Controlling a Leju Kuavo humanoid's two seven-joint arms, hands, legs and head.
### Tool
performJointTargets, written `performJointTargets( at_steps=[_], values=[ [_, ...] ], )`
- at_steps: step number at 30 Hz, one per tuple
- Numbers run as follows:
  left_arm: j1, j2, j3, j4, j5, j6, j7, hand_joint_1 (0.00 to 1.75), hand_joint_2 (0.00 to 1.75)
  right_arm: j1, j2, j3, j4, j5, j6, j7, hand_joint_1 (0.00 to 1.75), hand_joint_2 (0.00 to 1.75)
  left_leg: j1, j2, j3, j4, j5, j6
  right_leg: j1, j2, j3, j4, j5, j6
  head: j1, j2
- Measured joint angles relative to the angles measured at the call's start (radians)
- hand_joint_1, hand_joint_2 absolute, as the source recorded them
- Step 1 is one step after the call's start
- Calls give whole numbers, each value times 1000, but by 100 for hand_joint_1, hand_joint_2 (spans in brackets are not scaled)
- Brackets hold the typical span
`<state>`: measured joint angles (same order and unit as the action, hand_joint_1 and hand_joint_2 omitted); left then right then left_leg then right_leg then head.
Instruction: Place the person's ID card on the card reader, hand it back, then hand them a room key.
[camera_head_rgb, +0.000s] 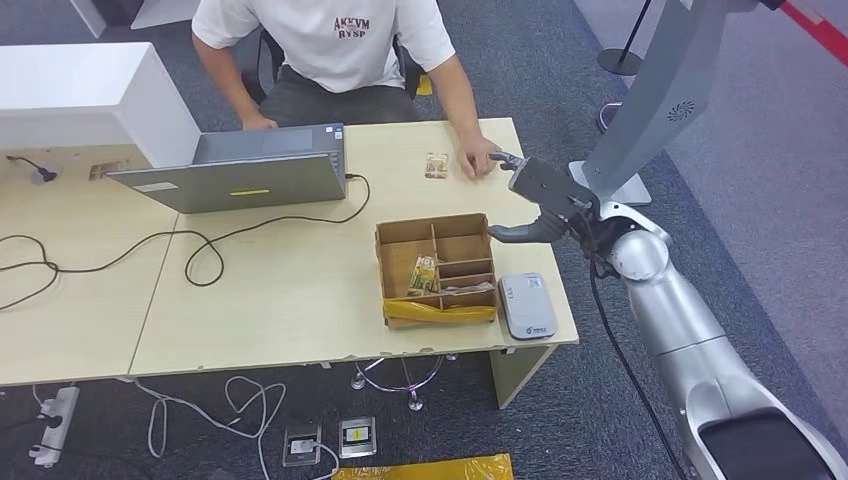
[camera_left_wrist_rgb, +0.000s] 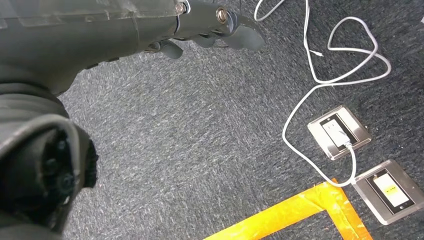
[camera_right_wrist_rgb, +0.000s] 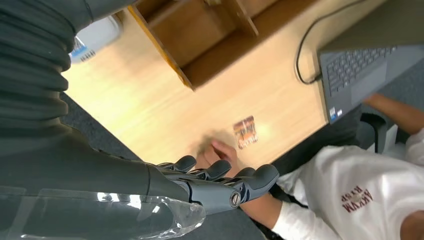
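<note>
Right hand (camera_head_rgb: 535, 190) hangs over the far right corner of the desk (camera_head_rgb: 290, 290), fingers spread and carrying nothing, its fingertips close to the person's hand (camera_head_rgb: 480, 160), which rests on the wood. Left hand (camera_left_wrist_rgb: 210, 27) hangs low over the carpet beside floor sockets (camera_left_wrist_rgb: 340, 132) and a white cable (camera_left_wrist_rgb: 320, 90); its fingers are around nothing, though I cannot tell how far they are closed. Nearest on the desk lies the white card reader (camera_head_rgb: 527, 305), just beside a divided cardboard box (camera_head_rgb: 436, 268) that holds what may be a room key card (camera_head_rgb: 424, 275) in one compartment. Farther off, the ID card (camera_head_rgb: 436, 165) lies flat on the desk just beside the person's hand, near the far edge; the right wrist view shows it too (camera_right_wrist_rgb: 245, 132). Such a card is likely light, thin, stiff and smooth, so flat on wood it offers little to catch; pinching it by a raised edge or sliding it to the desk's edge seems the safest hold. An open laptop (camera_head_rgb: 250, 170) stands farther left.
</note>
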<state>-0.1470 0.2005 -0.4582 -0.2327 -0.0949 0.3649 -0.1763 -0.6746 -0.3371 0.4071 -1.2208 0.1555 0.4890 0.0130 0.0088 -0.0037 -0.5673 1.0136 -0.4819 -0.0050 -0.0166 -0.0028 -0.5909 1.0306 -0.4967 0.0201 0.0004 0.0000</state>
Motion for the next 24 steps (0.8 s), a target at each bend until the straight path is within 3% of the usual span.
performJointTargets(
  at_steps=[8,16,20,24],
  values=[
    [-5,5,0,1,-11,0,18,0,0,171,-49,-20,-212,-24,4,93,0,175,0,0,0,0,0,0,0,0,0,0,0,0,0,0],
    [-9,5,0,3,-11,1,26,0,0,247,-78,-31,-305,39,-23,121,0,175,0,0,0,0,0,-1,0,1,0,0,0,0,0,0],
    [-10,5,0,3,-10,2,30,0,0,270,-85,-30,-327,149,-61,143,0,175,0,0,0,0,0,-1,0,1,0,0,0,0,0,0],
    [-10,2,0,4,-9,4,36,0,0,288,-86,-22,-339,344,-124,172,0,175,0,0,0,0,0,-1,0,1,0,0,0,0,0,0]
  ],
)
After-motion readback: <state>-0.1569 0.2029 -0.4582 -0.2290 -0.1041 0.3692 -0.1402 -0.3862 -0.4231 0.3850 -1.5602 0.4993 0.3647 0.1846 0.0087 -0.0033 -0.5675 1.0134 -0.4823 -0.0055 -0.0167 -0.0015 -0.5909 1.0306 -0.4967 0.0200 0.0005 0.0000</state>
